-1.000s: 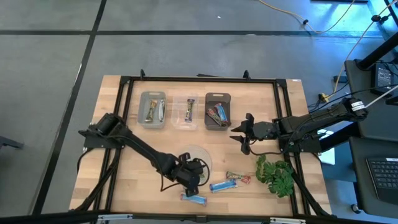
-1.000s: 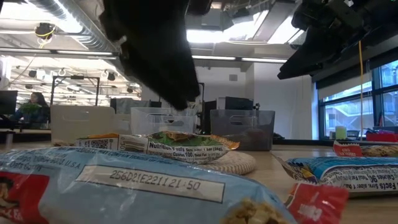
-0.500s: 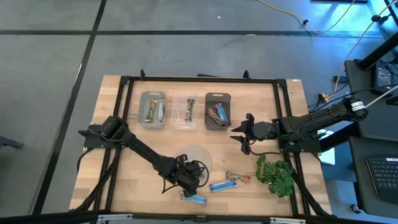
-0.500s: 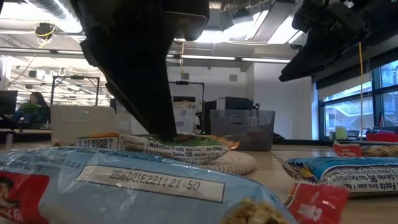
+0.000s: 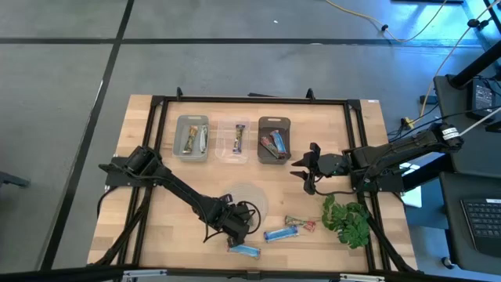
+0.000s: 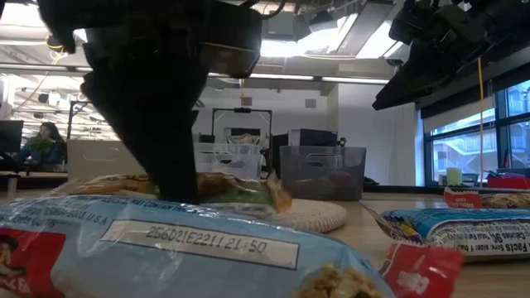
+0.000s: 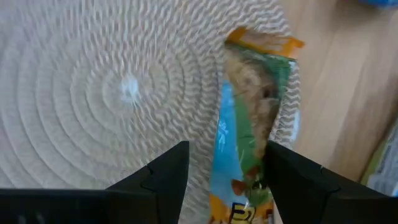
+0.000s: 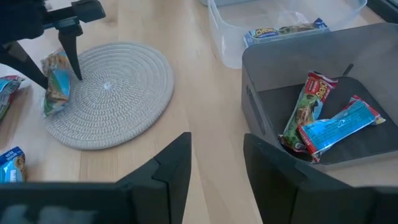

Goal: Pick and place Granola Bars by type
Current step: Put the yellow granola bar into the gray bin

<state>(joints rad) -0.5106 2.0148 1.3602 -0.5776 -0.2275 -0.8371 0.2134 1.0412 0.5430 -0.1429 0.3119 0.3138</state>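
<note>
From above, your left claw (image 5: 237, 225) is down at the near edge of the round woven mat (image 5: 252, 196), its fingers straddling a gold-and-green granola bar. Two blue bars (image 5: 280, 233) lie on the wooden surface (image 5: 156, 227) just beside it, with a green-red one (image 5: 299, 224) next to the leafy plant (image 5: 348, 222). Three bins sit in a row at the far side: left bin (image 5: 192, 139), clear middle bin (image 5: 238, 141), dark bin (image 5: 274, 139), each holding bars. Your right claw (image 5: 308, 171) hovers near the dark bin, empty, fingers partly apart.

At surface level, the left arm (image 6: 149, 108) comes down onto the gold-green bar (image 6: 236, 189) at the mat's edge; a blue wrapper (image 6: 166, 248) fills the foreground.

In your left wrist view, both fingers (image 7: 161, 180) flank the bar (image 7: 255, 118), which lies tilted on the mat; the fingers are open around it and not pressed to its sides.

Your right wrist view shows the dark bin (image 8: 280, 74) with green-red and blue bars.
</note>
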